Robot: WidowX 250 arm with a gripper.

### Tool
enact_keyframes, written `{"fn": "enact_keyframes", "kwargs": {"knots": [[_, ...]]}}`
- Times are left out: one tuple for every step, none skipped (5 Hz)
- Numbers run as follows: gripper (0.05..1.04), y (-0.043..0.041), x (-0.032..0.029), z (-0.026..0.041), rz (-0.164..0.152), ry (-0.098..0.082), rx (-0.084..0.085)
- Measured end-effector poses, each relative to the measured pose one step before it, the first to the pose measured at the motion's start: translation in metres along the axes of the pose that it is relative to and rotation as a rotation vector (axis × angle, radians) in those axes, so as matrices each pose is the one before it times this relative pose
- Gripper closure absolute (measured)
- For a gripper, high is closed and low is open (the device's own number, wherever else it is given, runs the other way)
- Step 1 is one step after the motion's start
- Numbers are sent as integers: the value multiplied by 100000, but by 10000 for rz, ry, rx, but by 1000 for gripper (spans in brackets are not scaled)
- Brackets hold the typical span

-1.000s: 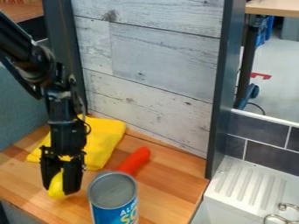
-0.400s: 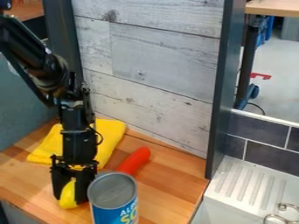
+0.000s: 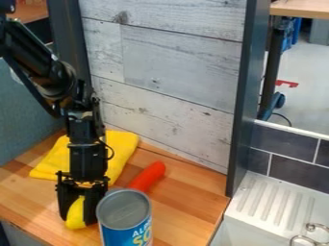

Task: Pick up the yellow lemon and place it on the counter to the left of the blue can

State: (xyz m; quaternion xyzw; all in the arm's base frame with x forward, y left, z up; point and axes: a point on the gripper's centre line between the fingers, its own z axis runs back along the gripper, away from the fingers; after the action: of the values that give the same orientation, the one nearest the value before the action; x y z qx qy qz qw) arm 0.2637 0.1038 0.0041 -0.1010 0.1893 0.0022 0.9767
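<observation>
The black gripper hangs low over the front left of the wooden counter, shut on a yellow rounded object between its two fingers. Whether that object touches the counter, I cannot tell. Just right of the gripper stands a blue can with a grey lid, very close to the right finger. Behind the arm lies a folded yellow cloth. An orange-red rounded object lies behind the can, its near end partly hidden by it.
A whitewashed plank wall rises behind the wooden counter, with a dark upright post at its right end. Beyond the post are a white ridged drainboard and metal rings at the lower right.
The gripper has moved right and a little toward the front with the yellow object, coming close to the can. Since the middle frame it has hardly moved. The can, cloth and orange-red object stayed put.
</observation>
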Motion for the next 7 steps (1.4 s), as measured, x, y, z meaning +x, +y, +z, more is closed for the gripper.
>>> {"fn": "enact_keyframes", "kwargs": {"knots": [[84,-57,-67,172,-73,122,8],[83,-677,-67,150,-434,216,164],[83,-474,-364,2386,-416,-862,364],[83,-268,-1175,1873,-464,-1050,-137],[83,362,-1360,2282,20,-871,276],[83,203,-663,1604,-1,-324,720],[83,692,62,708,-67,-260,607]]}}
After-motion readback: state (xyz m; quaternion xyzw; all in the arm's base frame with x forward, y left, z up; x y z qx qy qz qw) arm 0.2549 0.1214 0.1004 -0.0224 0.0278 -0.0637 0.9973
